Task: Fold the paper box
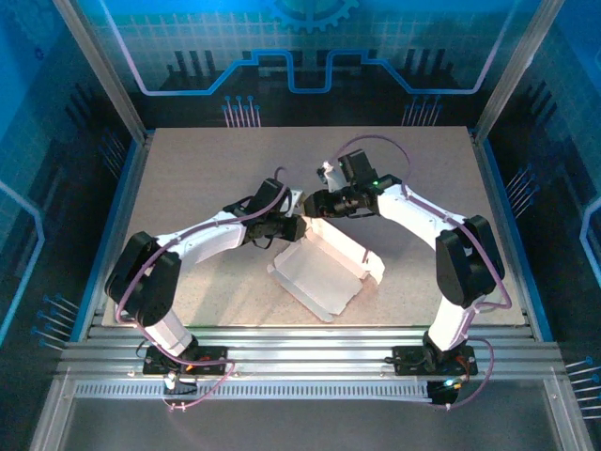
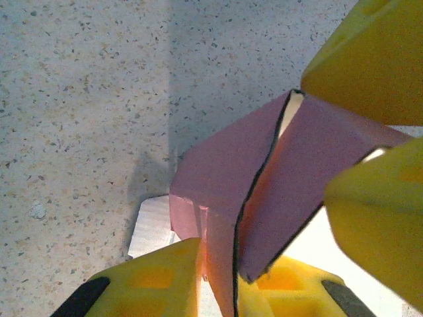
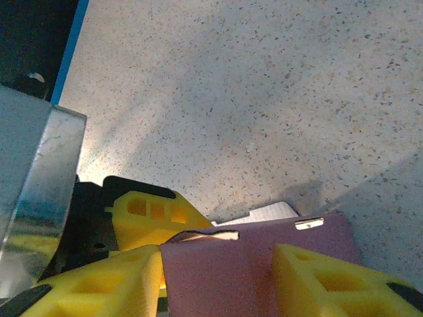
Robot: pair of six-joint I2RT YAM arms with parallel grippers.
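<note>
The paper box point(image 1: 324, 274) lies mid-table with its pale inner side up and its far end lifted. In the left wrist view its pink outer side point(image 2: 218, 178) rises as two panels meeting at a dark seam. My left gripper point(image 1: 297, 226) is shut on the lower edge of that fold point(image 2: 221, 281), with a yellow finger point(image 2: 152, 281) on each side. My right gripper point(image 1: 315, 202) meets it from the opposite side. A pink panel point(image 3: 225, 264) fills the space between the right gripper's fingers point(image 3: 330, 284), which stand part open around it.
The speckled tabletop point(image 1: 197, 178) spreads around the box, bounded by blue rails and the metal frame point(image 1: 300, 343) at the near edge. The two grippers sit nearly touching. The left gripper's finger point(image 3: 149, 214) is close beside the right one's.
</note>
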